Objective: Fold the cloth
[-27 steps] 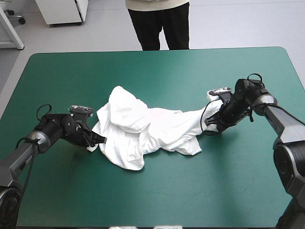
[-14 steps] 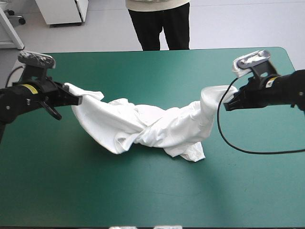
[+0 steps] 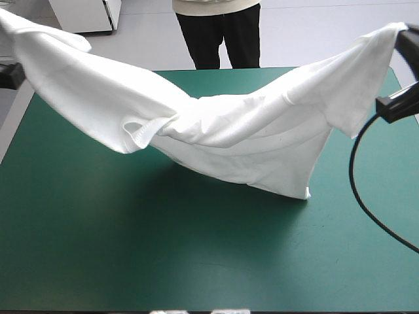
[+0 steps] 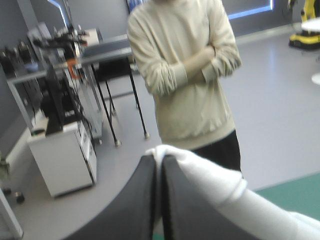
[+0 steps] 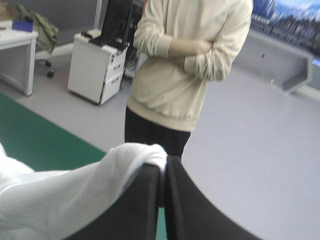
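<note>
While both jaws clamp its ends, T-shirt [image 3: 249, 131] stretched between them; middle sagging over teal-green table [image 3: 131, 248]

No legible text, no labels or numbers, as far as visible

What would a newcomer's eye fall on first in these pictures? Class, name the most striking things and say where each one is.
The white T-shirt hangs stretched in the air across the table, sagging in the middle, its lowest corner down just below the middle toward the right side. At each end a gripper pinches a bunch of it, the left gripper and the right gripper, both shut on the cloth.
</note>
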Robot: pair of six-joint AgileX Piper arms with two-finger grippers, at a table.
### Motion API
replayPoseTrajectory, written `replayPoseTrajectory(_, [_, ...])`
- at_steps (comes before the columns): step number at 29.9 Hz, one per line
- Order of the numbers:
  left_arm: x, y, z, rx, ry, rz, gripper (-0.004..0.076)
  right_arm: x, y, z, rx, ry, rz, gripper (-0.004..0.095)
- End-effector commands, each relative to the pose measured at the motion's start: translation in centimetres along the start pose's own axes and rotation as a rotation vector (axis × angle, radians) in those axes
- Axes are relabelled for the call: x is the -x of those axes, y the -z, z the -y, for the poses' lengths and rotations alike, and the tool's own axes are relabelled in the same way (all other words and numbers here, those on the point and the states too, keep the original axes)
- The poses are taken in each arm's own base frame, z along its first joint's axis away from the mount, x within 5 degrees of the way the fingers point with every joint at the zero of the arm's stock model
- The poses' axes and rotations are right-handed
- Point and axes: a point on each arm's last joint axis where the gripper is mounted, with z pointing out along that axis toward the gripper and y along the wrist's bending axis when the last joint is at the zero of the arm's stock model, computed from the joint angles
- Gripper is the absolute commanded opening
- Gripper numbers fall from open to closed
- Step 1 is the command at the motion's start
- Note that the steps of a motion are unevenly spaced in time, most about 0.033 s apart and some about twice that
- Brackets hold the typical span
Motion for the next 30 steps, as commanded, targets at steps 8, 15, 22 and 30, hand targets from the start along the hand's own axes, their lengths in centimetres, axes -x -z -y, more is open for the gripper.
replayPoseTrajectory(8, [6.8,8.7,-0.9,0.087,-0.012,0.553,-0.0009,5.8,10.1,-0.5,-0.158,0.133,0.513,-0.0013])
replayPoseTrajectory(15, [7.2,8.7,-1.0,0.090,-0.005,0.582,-0.0009,6.0,10.7,-0.3,-0.196,0.150,0.538,-0.0013])
replayPoseTrajectory(22, [4.1,0.8,-0.3,-0.005,0.009,0.253,-0.0009,3.6,4.4,2.0,-0.283,0.063,0.251,-0.0013])
replayPoseTrajectory(30, [-5.5,-14.0,1.4,-0.107,0.039,-0.223,-0.0009,-3.0,-8.3,3.1,-0.220,0.015,-0.076,-0.0013])
